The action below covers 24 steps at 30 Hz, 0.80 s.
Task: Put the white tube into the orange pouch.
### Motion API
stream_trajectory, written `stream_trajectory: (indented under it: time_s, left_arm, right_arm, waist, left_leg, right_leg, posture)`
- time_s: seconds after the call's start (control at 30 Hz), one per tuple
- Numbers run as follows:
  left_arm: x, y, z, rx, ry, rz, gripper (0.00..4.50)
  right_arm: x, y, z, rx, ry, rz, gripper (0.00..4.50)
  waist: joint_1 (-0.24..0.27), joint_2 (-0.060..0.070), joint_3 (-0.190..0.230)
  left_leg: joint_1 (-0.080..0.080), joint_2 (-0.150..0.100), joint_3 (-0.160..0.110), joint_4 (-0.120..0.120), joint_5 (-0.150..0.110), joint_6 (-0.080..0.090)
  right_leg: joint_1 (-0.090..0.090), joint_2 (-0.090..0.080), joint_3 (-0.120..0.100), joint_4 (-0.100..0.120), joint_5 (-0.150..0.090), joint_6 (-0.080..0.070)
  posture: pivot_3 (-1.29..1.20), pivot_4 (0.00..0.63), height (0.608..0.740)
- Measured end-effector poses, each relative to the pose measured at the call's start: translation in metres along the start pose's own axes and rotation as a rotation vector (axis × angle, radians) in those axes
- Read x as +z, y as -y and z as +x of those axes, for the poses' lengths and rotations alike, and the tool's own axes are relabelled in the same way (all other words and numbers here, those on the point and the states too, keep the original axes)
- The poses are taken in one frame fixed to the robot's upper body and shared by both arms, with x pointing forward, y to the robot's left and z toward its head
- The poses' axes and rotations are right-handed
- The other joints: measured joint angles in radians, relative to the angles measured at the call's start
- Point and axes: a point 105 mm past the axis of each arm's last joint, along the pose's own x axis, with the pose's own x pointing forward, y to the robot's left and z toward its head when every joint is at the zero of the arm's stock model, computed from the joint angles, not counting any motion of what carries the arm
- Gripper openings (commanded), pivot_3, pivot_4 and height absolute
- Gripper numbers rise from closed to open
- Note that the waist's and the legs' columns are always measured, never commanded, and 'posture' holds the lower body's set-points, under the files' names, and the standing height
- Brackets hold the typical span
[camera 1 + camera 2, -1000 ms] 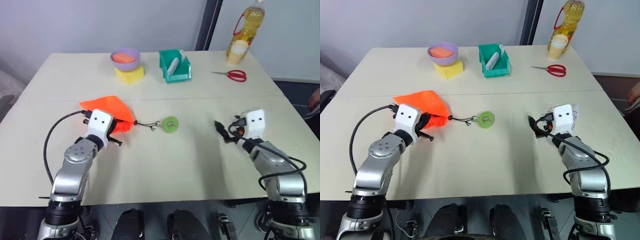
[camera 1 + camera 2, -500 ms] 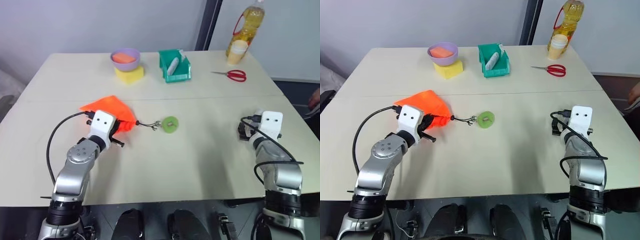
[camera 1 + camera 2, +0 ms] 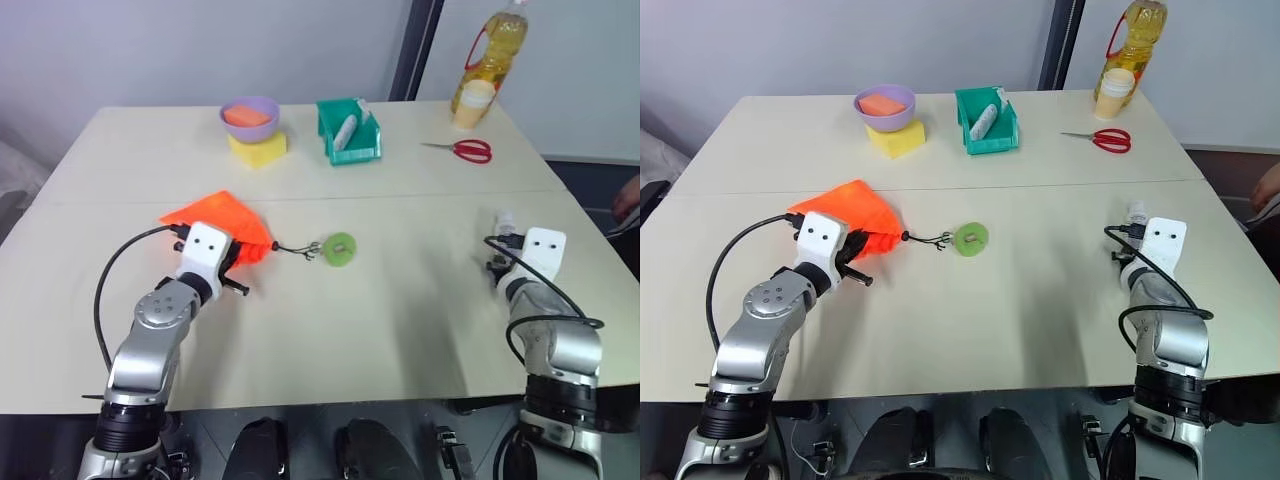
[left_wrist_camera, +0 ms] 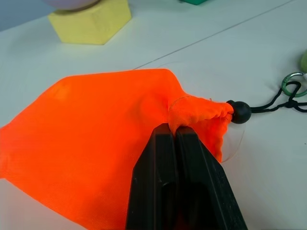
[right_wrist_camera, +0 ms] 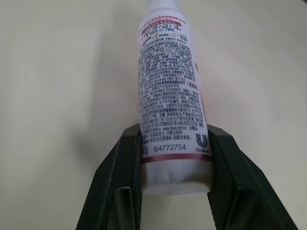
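On the near left of the table [image 3: 400, 340], the left gripper [image 4: 178, 140] has its black fingers pressed together on a fold of the orange pouch [image 4: 91, 143], which lies flat; its black cord [image 3: 296, 249] runs to a green disc [image 3: 340, 247]. At the near right, the right gripper [image 5: 175, 143] pinches the flat end of the white tube [image 5: 169, 100], which lies on the tabletop, well apart from the pouch.
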Motion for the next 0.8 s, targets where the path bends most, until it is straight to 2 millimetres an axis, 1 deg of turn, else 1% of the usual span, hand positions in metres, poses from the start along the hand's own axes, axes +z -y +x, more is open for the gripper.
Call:
stream_trajectory:
  time_s: [0.07,0.1,0.13,0.2,0.27,0.33,0.4,0.47,0.53,0.67,0.8]
  left_arm:
    - [0.001,0.001,0.0,-0.009,0.006,-0.007,0.0]
    - [0.002,0.001,0.0,-0.019,0.012,-0.016,0.0]
    - [0.003,0.001,-0.001,-0.027,0.019,-0.029,0.0]
    - [0.007,0.005,-0.002,-0.079,0.042,-0.067,0.0]
    - [0.01,0.007,-0.004,-0.13,0.062,-0.109,0.0]
    - [0.014,0.009,-0.006,-0.161,0.083,-0.15,0.0]
    - [0.015,0.002,-0.01,-0.155,0.093,-0.208,0.0]
    - [0.015,-0.004,-0.013,-0.147,0.095,-0.239,0.0]
    - [0.016,-0.008,-0.015,-0.149,0.092,-0.256,0.0]
    - [0.016,-0.011,-0.018,-0.17,0.08,-0.272,0.0]
    - [0.014,-0.014,-0.022,-0.193,0.063,-0.29,0.0]
  right_arm:
    - [0.008,-0.013,-0.001,0.087,0.047,-0.062,1.3]
    - [0.015,-0.024,-0.005,0.169,0.089,-0.111,1.3]
    - [0.024,-0.04,-0.012,0.27,0.138,-0.158,1.3]
    - [0.038,-0.079,-0.037,0.524,0.238,-0.263,1.3]
    - [0.042,-0.118,-0.066,0.76,0.3,-0.314,1.3]
    - [0.038,-0.141,-0.086,0.912,0.311,-0.329,1.3]
    - [0.033,-0.157,-0.101,1.036,0.307,-0.348,1.3]
    - [0.026,-0.168,-0.112,1.124,0.297,-0.378,1.3]
    - [0.019,-0.178,-0.12,1.205,0.279,-0.411,1.3]
    - [0.015,-0.194,-0.132,1.31,0.28,-0.493,1.3]
    - [0.007,-0.213,-0.132,1.342,0.266,-0.543,1.3]
  waist:
    - [0.0,0.0,0.0]
    - [-0.001,0.001,0.001]
    - [-0.002,0.001,0.001]
    - [-0.003,0.001,0.001]
    - [-0.002,0.001,0.001]
    - [0.001,0.001,0.001]
    - [0.004,0.001,0.001]
    - [0.004,0.001,0.001]
    - [0.003,0.001,0.001]
    - [0.001,0.001,0.001]
    - [-0.001,0.001,0.001]
  left_leg:
    - [0.0,0.0,0.0,0.0,0.0,0.0]
    - [0.0,0.0,0.0,0.0,0.0,0.0]
    - [0.0,0.0,0.0,-0.001,0.0,0.0]
    - [0.0,0.001,0.0,-0.001,0.0,0.0]
    - [0.0,0.001,0.0,-0.002,0.0,0.0]
    - [0.0,0.001,0.0,-0.001,0.0,0.0]
    - [0.0,0.0,0.0,0.001,0.0,0.001]
    - [0.0,0.0,0.0,0.001,-0.003,0.005]
    - [0.0,0.0,-0.001,0.002,-0.003,0.005]
    - [0.0,0.001,-0.001,0.001,-0.003,0.005]
    - [0.0,0.001,-0.001,0.001,-0.002,0.004]
  right_leg:
    - [0.0,0.0,0.0,0.0,0.0,0.0]
    - [0.0,0.0,0.0,0.0,0.0,0.0]
    - [-0.001,0.001,0.0,0.0,0.0,0.0]
    - [-0.001,0.001,0.0,0.0,0.0,0.0]
    - [0.0,0.002,0.0,-0.001,0.0,0.0]
    - [0.0,0.001,0.0,-0.001,0.0,0.0]
    - [0.001,0.0,-0.001,-0.001,0.0,0.0]
    - [0.001,0.0,-0.001,-0.001,0.0,0.001]
    - [0.001,0.0,-0.001,-0.001,0.0,0.001]
    - [0.001,0.0,-0.001,-0.001,0.0,0.001]
    - [0.0,0.0,-0.001,-0.001,0.0,0.001]
  posture:
    - [0.0,0.15,0.74]
    - [0.0,0.15,0.74]
    - [0.0,0.15,0.74]
    - [0.0,0.15,0.74]
    - [0.0,0.15,0.74]
    - [0.0,0.15,0.74]
    - [0.0,0.15,0.74]
    - [0.0,0.15,0.74]
    - [0.0,0.15,0.74]
    - [0.0,0.15,0.74]
    - [0.0,0.15,0.74]
